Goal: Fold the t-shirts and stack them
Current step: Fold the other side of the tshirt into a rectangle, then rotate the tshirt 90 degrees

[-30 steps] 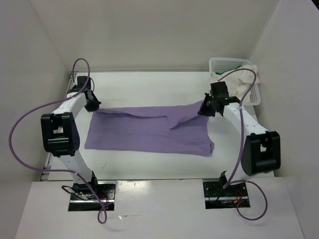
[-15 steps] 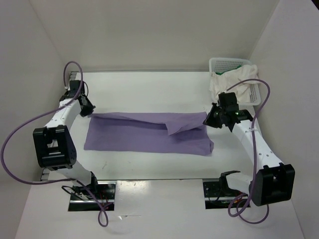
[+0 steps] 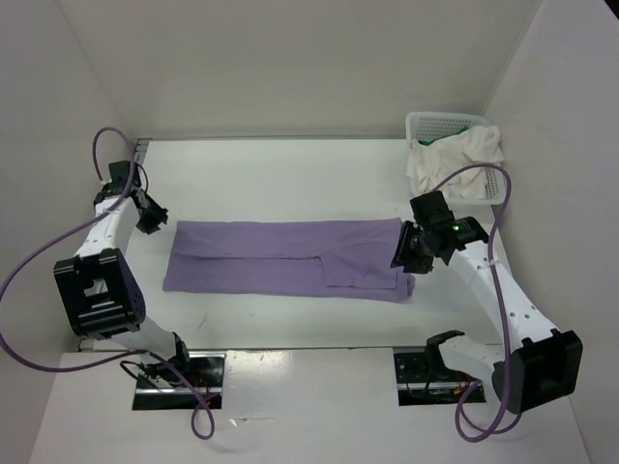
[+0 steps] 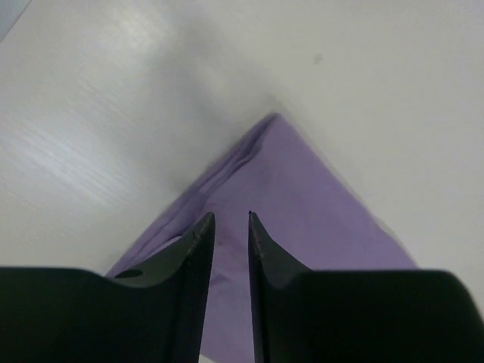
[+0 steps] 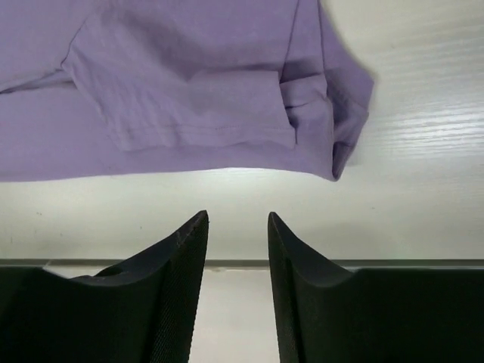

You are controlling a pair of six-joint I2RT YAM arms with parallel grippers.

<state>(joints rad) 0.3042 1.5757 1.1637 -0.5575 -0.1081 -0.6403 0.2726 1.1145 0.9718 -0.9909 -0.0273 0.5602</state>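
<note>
One lengthwise fold seems done | purple shirt flat on table | left gripper narrowly parted, empty, at its left end | right gripper wider, empty, at right end | next likely: regrip ends, fold crosswise

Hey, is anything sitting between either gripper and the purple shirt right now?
Nothing visible. The left gripper is open at the lavender shirt's far left corner. The right gripper is open above its right end, with nothing between. The white basket sits apart in the far right corner.
</note>
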